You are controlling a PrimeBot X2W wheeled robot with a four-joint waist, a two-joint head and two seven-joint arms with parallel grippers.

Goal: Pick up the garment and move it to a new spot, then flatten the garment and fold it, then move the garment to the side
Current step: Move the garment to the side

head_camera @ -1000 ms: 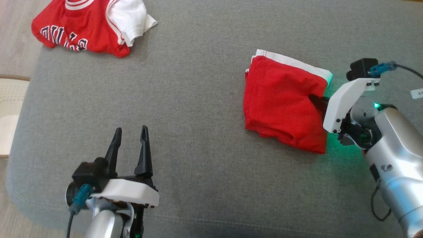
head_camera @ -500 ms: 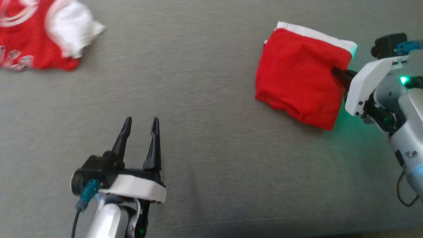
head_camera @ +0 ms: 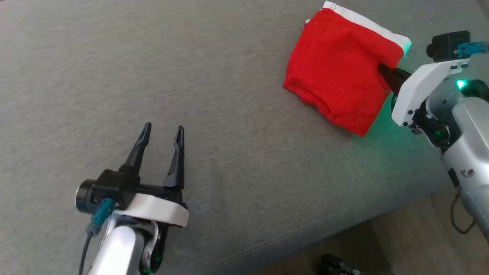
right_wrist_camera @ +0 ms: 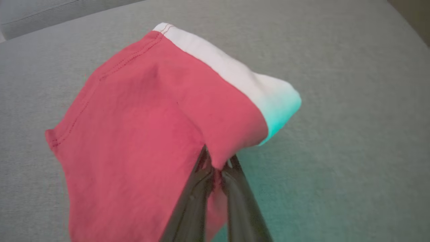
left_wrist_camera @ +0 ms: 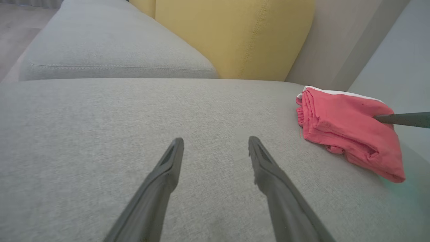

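Note:
The folded red garment (head_camera: 340, 72) with a white band along one edge lies on the grey cushion (head_camera: 153, 76) at the upper right of the head view. My right gripper (head_camera: 382, 70) is shut on its right edge; in the right wrist view the two fingers pinch the red garment (right_wrist_camera: 141, 127) where my right gripper (right_wrist_camera: 216, 161) meets the cloth. My left gripper (head_camera: 162, 131) hangs open over bare cushion at the lower left, well apart from the cloth. In the left wrist view my left gripper (left_wrist_camera: 215, 144) is open, and the red garment (left_wrist_camera: 346, 127) lies at the right.
The cushion's front edge runs diagonally at the lower right of the head view, with wooden floor (head_camera: 412, 236) beyond it. A yellow backrest cushion (left_wrist_camera: 235, 33) and another grey seat cushion (left_wrist_camera: 100, 47) stand behind in the left wrist view.
The head camera has swung right, so the red and white jersey at the upper left has left the picture. The right gripper stays clamped on the folded garment, which has turned slightly.

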